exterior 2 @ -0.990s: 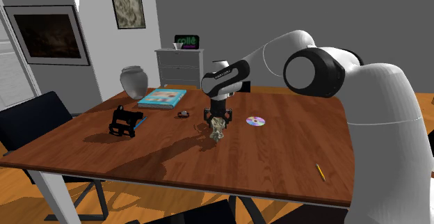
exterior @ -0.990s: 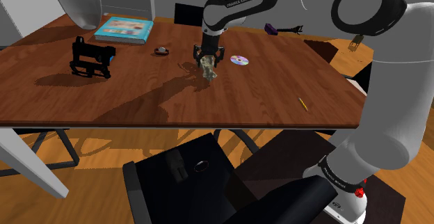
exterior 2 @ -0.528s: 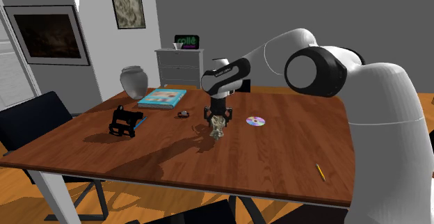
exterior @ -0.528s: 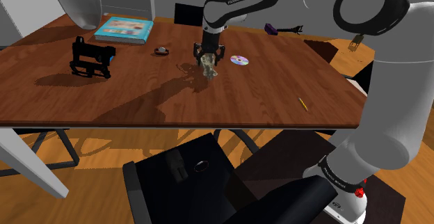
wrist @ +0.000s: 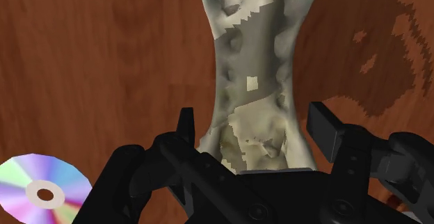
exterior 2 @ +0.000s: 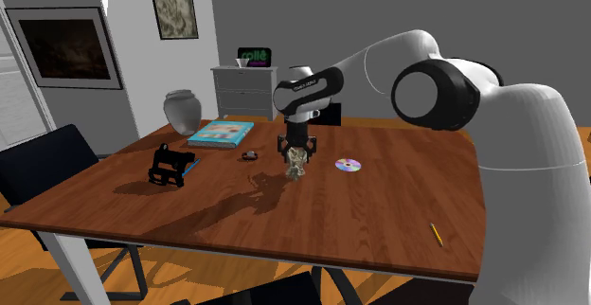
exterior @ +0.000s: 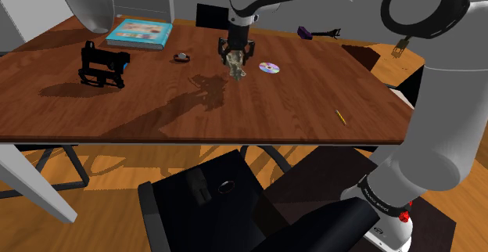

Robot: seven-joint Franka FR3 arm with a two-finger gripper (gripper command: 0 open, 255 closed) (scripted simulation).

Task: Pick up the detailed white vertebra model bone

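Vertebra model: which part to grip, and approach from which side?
Come from straight above, as the gripper does here, with the fingers across the broad near end of the vertebra model. That lumpy end offers two opposed flanks; the waist beyond it narrows and curves, so a hold there would probably slip.

home, a dining or living room. wooden table (exterior 2: pixel 379 208) with dark chairs (exterior 2: pixel 40 166); framed pictures (exterior 2: pixel 68 47) on grey walls; chest of drawers (exterior 2: pixel 241 90); vase (exterior 2: pixel 182 110); wood floor (exterior 2: pixel 19 246).

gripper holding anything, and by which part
Yes. The gripper clasps the pale bone model by its upper end; the rest hangs below, off the table.
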